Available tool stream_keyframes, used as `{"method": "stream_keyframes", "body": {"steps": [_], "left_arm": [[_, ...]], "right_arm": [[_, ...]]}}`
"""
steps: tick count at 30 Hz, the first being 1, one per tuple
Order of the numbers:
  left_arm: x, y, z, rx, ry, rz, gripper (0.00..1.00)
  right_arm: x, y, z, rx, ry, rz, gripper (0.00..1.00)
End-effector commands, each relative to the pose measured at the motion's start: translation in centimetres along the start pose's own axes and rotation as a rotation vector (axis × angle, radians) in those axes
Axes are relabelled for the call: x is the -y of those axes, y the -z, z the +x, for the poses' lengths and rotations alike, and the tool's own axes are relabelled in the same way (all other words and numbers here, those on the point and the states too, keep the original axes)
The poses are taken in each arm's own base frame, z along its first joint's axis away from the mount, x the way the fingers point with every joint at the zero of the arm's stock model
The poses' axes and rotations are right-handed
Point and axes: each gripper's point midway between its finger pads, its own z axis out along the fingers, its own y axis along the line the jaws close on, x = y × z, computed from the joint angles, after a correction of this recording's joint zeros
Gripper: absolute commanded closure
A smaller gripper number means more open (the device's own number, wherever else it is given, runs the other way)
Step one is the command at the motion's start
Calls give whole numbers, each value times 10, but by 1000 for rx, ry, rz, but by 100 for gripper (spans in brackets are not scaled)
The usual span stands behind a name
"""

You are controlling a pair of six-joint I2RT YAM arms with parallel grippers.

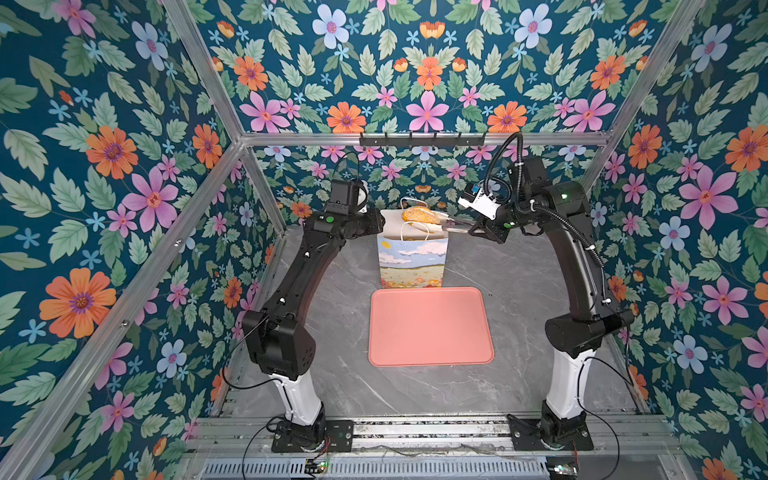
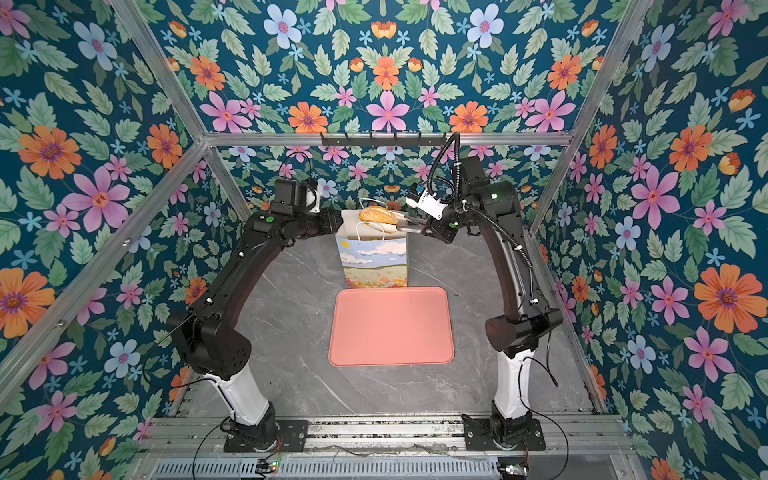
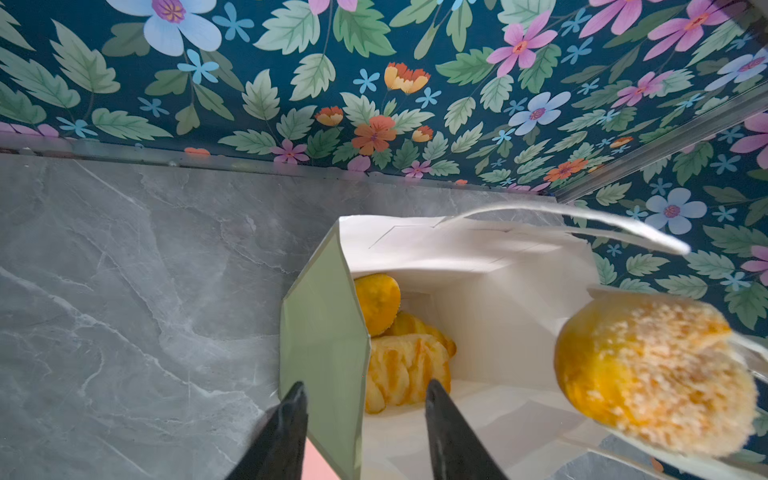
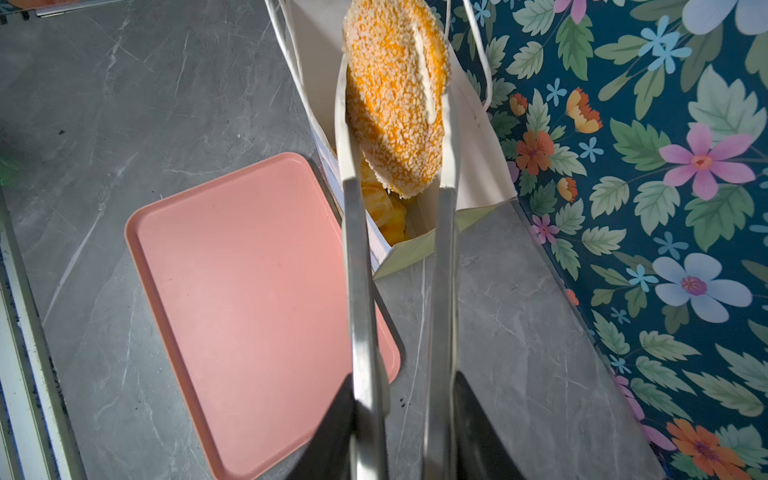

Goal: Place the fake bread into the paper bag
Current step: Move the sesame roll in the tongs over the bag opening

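Nearest you, one pink tray (image 1: 430,328) lies bare on the grey table (image 1: 332,374). Just beyond it stands the one paper bag (image 1: 413,259), upright and open.

Your left gripper (image 3: 365,399) straddles the bag's side wall. Its jaws are apart with the panel between them, and they don't clearly pinch it. Your right gripper (image 4: 405,399) is clamped on one pair of tongs (image 4: 357,291). The blades squeeze one sesame roll (image 4: 395,95) across its middle, over the bag's mouth.

Inside the bag you can count at least three pieces: a ridged croissant (image 3: 407,370), a second ridged piece (image 3: 411,326) behind it, and a smooth bun end (image 3: 376,303). More may be hidden.

The roll looks light and slightly soft, and its rough crumbed crust should resist slipping. A gentle hold across the middle seems right.
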Motion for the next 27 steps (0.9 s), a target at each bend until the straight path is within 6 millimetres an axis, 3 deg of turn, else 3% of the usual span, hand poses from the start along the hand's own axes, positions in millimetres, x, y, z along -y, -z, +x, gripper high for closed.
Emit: {"method": "stream_keyframes", "body": {"steps": [1,27], "left_arm": [[3,-3,2,-22,20,18,52],[4,-15,7,-51,44,40,53]], "right_arm": [[1,-2,-8,35,25,-3,67],[3,-35,-6,20,25,-44,66]]}}
